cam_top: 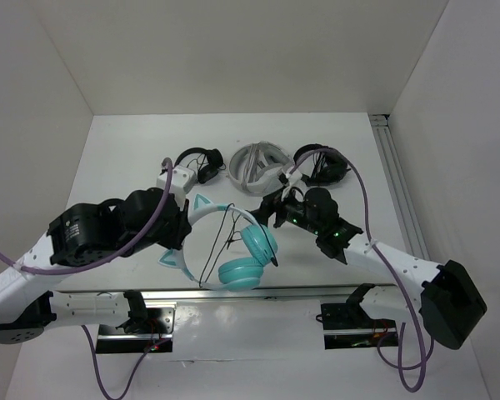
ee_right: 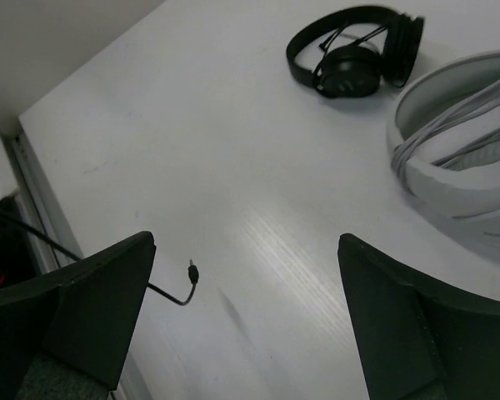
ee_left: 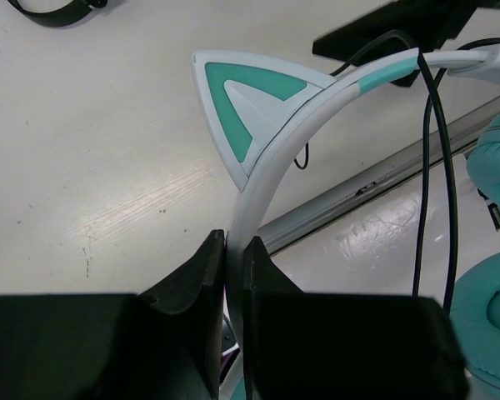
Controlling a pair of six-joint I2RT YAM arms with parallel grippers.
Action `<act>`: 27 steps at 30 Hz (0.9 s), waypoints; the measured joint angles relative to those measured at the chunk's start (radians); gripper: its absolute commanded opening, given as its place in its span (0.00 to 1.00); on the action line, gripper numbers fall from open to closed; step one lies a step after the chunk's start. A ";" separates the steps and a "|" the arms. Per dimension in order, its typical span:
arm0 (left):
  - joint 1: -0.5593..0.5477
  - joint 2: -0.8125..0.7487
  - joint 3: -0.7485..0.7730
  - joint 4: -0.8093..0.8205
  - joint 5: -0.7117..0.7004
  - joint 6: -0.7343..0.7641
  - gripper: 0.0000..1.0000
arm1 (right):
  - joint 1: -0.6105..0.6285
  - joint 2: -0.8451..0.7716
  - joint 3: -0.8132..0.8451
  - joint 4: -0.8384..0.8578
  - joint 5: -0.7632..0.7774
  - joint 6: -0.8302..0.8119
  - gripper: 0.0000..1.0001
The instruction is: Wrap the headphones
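Teal cat-ear headphones [cam_top: 258, 242] are held up over the near middle of the table [cam_top: 125, 150], with the ear cups toward 4 o'clock and the pale headband arching toward 10 o'clock. A thin black cable [ee_left: 437, 167] is draped across the band. The left gripper [ee_left: 233, 250] is clamped on the headband just below one ear. The right gripper [ee_right: 246, 242], at 1 o'clock of the cups, has its fingers spread wide and holds nothing; the cable's plug [ee_right: 192, 268] lies between them. At 12 o'clock is a white-grey headset [cam_top: 257, 165], flanked by black headphones [cam_top: 198, 162].
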 measured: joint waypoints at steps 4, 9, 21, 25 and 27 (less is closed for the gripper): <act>0.000 0.000 0.028 -0.006 -0.013 -0.019 0.00 | 0.002 -0.028 -0.036 -0.066 -0.122 -0.018 0.97; 0.000 0.004 0.048 -0.016 -0.016 -0.022 0.00 | 0.020 -0.059 -0.093 -0.107 -0.264 -0.018 0.97; 0.000 0.035 0.083 -0.020 0.005 -0.021 0.00 | 0.060 0.008 -0.127 0.023 -0.164 -0.002 0.96; 0.000 0.051 0.106 -0.019 0.006 -0.020 0.00 | 0.060 0.107 -0.078 0.039 -0.161 -0.004 0.94; 0.000 0.053 0.111 -0.019 0.005 -0.021 0.00 | 0.067 0.148 -0.057 0.057 -0.169 -0.003 0.94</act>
